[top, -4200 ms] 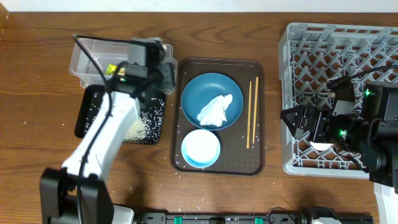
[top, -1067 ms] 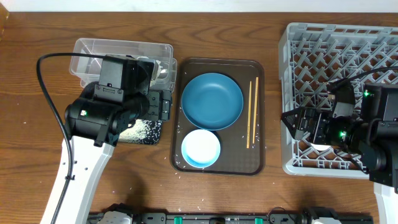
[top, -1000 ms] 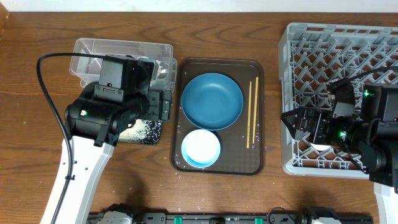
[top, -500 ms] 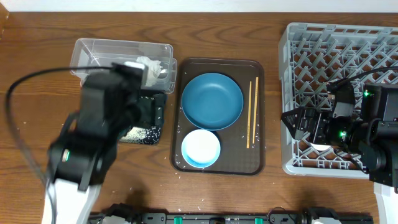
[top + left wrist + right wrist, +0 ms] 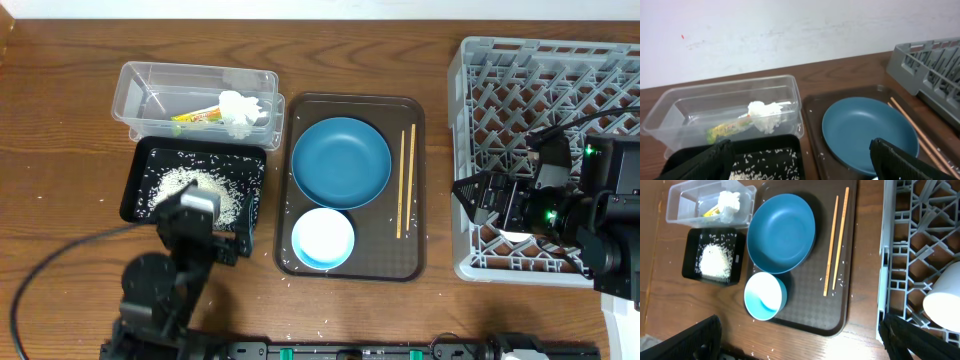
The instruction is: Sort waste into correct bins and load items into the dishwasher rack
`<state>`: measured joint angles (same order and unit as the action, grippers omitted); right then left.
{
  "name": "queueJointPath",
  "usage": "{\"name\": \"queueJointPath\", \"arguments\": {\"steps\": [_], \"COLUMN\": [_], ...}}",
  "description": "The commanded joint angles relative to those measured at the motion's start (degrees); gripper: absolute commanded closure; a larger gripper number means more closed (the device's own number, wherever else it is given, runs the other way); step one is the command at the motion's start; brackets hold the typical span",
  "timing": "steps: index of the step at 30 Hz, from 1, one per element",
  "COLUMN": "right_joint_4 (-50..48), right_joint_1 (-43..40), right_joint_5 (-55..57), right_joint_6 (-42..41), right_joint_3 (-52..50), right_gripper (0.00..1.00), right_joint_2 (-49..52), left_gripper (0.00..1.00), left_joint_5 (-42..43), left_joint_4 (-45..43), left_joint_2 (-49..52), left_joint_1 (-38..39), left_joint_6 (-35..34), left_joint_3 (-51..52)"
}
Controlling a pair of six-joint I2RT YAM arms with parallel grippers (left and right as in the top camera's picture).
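Note:
The clear tub (image 5: pixel 128 82) holds the yellow-green wrapper (image 5: pixel 195 116) and the white tissue (image 5: pixel 241 108). Rice (image 5: pixel 188 186) lies in the black tray (image 5: pixel 134 185). The dark blue dish (image 5: pixel 340 160), the light blue bowl (image 5: pixel 322 238) and the chopsticks (image 5: pixel 405 180) sit on the brown tray. My left gripper (image 5: pixel 800 162) is open and empty, high above the table, facing the black tray. My right gripper (image 5: pixel 800 347) is open and empty at the left side of the grey rack (image 5: pixel 540 70). A whitish cup (image 5: pixel 943 303) lies in the rack. The pink cup is out of view.
The brown serving tray (image 5: pixel 402 262) lies between the bins and the rack. Stray rice grains dot the tray and the table in front of it. A white wall stands behind the table.
The tissue has gone from the blue dish into the clear tub. My left arm has pulled back from over the bins toward the front table edge. The right arm has not moved.

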<state>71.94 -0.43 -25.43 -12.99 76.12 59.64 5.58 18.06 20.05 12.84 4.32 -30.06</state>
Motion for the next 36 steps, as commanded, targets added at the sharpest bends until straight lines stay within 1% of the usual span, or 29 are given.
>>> {"name": "queueJointPath", "arguments": {"steps": [1,5,14,23,25,36], "right_joint_4": [-0.11,-0.11,-0.11,-0.09,-0.11,-0.11], "right_joint_1": [0.5,0.5,0.5,0.5,0.5,0.5], "right_joint_5": [0.17,0.17,0.17,0.17,0.17,0.17], "right_joint_6": [-0.24,-0.24,-0.24,-0.24,-0.24,-0.24], "right_joint_3": [0.17,0.17,0.17,0.17,0.17,0.17], "right_gripper": [0.01,0.01,0.01,0.01,0.01,0.01], "right_joint_2": [0.33,0.33,0.33,0.33,0.33,0.33], "left_gripper": [0.11,0.11,0.11,0.11,0.11,0.11], "left_joint_5": [-0.68,-0.7,-0.68,-0.68,-0.66,-0.68], "left_joint_4": [-1.55,-2.34,-3.76,-7.58,-8.79,-8.79], "left_joint_2": [-6.08,-12.39,-20.02,-19.96,-19.96,-19.82], "left_joint_1": [-0.28,-0.28,-0.28,-0.28,-0.28,-0.28], "left_joint_6": [-0.31,-0.31,-0.31,-0.28,-0.28,-0.28], "left_joint_3": [5.49,11.67,19.98,26.82,27.23,27.32]}}
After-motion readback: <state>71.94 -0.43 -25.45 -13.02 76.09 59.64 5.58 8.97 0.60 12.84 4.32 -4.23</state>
